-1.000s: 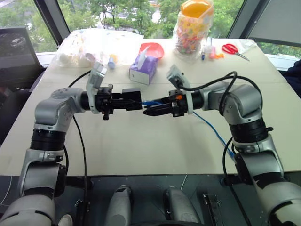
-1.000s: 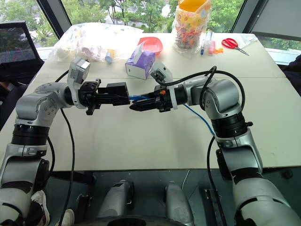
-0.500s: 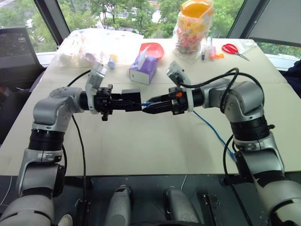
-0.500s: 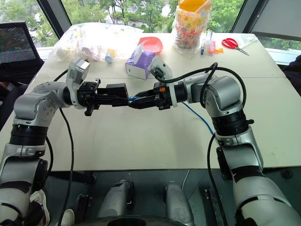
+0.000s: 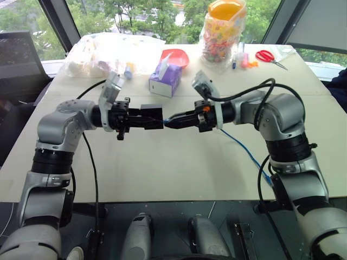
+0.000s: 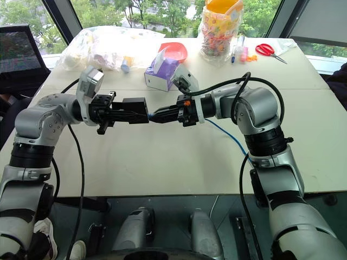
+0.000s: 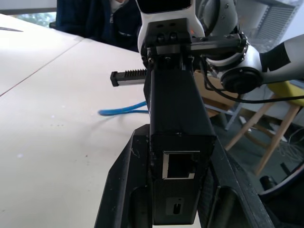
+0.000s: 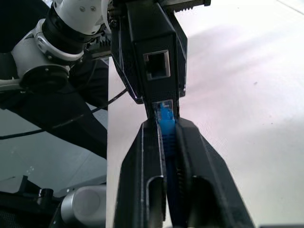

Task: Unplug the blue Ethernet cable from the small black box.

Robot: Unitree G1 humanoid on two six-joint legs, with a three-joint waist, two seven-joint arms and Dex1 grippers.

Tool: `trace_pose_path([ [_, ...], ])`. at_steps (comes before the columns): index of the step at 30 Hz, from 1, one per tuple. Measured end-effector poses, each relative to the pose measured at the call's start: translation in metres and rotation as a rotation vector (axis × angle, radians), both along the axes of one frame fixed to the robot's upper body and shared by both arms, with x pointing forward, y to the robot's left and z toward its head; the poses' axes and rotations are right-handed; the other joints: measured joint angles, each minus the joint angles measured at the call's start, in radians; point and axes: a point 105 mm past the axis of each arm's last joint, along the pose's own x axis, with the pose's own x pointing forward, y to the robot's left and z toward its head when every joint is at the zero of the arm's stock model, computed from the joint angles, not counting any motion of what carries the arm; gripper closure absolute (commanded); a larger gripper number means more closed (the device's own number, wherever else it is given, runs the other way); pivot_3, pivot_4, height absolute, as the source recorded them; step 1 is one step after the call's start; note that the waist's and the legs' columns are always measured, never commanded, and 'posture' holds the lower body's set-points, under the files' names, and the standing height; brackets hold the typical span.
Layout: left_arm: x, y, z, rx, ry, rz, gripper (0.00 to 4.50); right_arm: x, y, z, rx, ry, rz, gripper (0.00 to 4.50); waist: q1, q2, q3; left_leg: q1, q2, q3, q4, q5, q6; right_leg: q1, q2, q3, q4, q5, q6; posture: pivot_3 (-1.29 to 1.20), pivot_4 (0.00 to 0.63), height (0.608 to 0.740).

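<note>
Nearest the robot, the blue Ethernet cable (image 5: 246, 153) trails down across the pale desk (image 5: 173, 168) toward its front edge, by the right arm. Up it runs into the right hand (image 5: 169, 121) — fingers pinched tight on the plug end, blue showing between them in the right wrist view, right at the face of the box. Meeting it head-on above the desk is the left hand (image 5: 157, 121), clamped on the small black box (image 5: 152, 115), an empty port facing the left wrist camera. The two hands are nose to nose, cable now seated in the box. Beyond them: a purple tissue box (image 5: 165, 79), a red bowl (image 5: 176, 57), a clear jar of colourful bits (image 5: 222, 32), red scissors (image 5: 269, 57) — and a crumpled plastic bag (image 5: 105, 51) far left.
</note>
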Motion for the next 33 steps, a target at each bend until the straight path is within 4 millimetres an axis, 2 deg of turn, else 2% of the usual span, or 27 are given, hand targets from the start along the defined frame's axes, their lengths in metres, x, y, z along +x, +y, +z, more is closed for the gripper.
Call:
trace_pose_path([
  [15,-0.004,0.005,-0.002,0.026,-0.010,0.010,3.96,0.000,-0.001,-0.003,-0.013,0.003,0.000,4.43,0.000,0.000,0.000,0.000,0.000,0.000,0.000,0.000,0.000,-0.001,0.000,0.000,0.000,0.000,0.000,0.00,0.150,0.735],
  [23,-0.008,0.028,-0.013,0.079,0.022,0.063,3.96,0.032,-0.044,-0.003,-0.013,-0.051,-0.196,4.43,0.001,0.000,0.000,-0.001,0.000,0.001,-0.001,0.000,0.000,-0.002,-0.001,0.000,-0.001,-0.001,-0.002,0.00,0.150,0.735],
  [26,-0.005,0.029,-0.013,0.086,-0.026,0.089,3.96,0.052,-0.049,-0.016,-0.043,-0.124,-0.312,4.43,0.000,0.000,0.000,-0.001,0.000,0.001,0.000,0.000,0.000,-0.002,-0.001,0.000,-0.001,-0.001,-0.001,0.00,0.150,0.735],
  [29,0.004,0.016,-0.024,0.097,-0.098,0.134,3.96,0.079,-0.054,-0.039,-0.133,-0.197,-0.469,4.43,-0.001,0.000,0.000,-0.001,0.000,0.002,0.000,0.000,0.000,-0.002,-0.001,0.001,0.000,-0.001,-0.001,0.00,0.150,0.735],
  [33,0.019,-0.012,-0.058,0.172,-0.202,0.188,3.96,0.104,-0.048,-0.076,-0.203,-0.207,-0.615,4.43,0.001,0.000,0.000,-0.003,0.000,0.003,0.000,0.000,0.000,-0.004,0.000,0.002,0.000,0.001,0.002,0.00,0.150,0.735],
])
